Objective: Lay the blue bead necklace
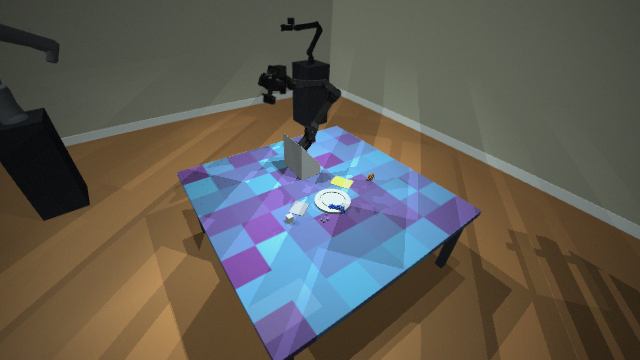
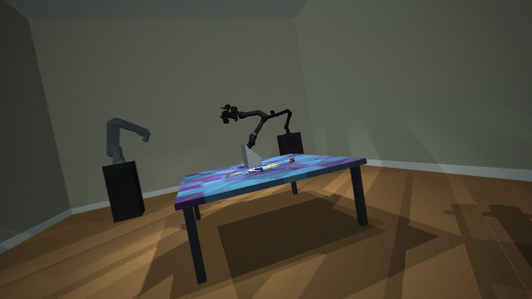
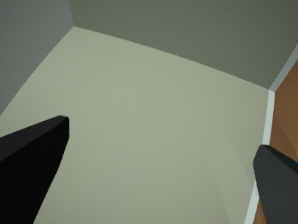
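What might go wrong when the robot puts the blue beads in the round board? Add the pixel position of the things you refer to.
The necklace [image 1: 336,207] lies bunched up near the edge of the board [image 1: 318,201], so part of it might slip off or miss the groove.

The grey upright panel [image 1: 298,159] [image 2: 246,157] stands close to the arm [image 1: 325,106] [image 2: 258,128], which might bump it on the way down.

The small bits [image 1: 325,219] beside the board might get knocked about if the open gripper [image 1: 265,90] [image 2: 223,115] [image 3: 166,141] comes in low there.

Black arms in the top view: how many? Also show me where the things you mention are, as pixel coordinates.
2: one [image 1: 327,97] [image 2: 259,120] mounted on the table [image 1: 360,280] [image 2: 249,188], the other [image 1: 317,37] [image 2: 288,118] on the black pedestal [image 1: 311,92] [image 2: 290,143] behind it. The grey arm [image 1: 30,39] [image 2: 113,134] at left is not counted.
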`<state>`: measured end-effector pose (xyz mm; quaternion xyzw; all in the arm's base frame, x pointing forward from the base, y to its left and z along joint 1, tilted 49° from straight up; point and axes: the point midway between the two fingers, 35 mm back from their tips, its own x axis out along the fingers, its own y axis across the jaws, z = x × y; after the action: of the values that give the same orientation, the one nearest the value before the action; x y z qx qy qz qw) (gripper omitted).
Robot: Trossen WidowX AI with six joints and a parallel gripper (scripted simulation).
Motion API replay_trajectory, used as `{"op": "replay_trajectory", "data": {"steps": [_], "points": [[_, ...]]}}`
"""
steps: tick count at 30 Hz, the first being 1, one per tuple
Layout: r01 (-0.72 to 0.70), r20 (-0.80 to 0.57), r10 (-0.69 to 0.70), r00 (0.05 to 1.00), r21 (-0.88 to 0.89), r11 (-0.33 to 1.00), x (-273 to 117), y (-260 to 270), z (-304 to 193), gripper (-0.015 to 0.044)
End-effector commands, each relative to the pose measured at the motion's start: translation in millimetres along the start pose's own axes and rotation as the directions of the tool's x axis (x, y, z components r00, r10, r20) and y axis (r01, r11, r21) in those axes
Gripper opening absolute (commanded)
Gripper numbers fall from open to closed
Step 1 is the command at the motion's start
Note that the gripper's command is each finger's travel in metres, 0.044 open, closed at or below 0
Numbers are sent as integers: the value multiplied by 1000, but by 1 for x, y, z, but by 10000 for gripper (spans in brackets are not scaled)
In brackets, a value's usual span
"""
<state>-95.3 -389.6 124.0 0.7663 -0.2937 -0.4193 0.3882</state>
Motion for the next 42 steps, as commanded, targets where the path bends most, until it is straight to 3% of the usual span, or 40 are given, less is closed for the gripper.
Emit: {"op": "replay_trajectory", "data": {"steps": [1, 8, 25, 42], "points": [[2, -3, -2, 1000, -4, 1000, 1, 0, -1, 374], [65, -102, -81, 991, -158, 985, 35, -9, -32, 200], [60, -320, -294, 901, -578, 814, 111, -45, -128, 200], [-114, -434, -498, 751, -828, 549, 147, -99, -226, 200]]}}
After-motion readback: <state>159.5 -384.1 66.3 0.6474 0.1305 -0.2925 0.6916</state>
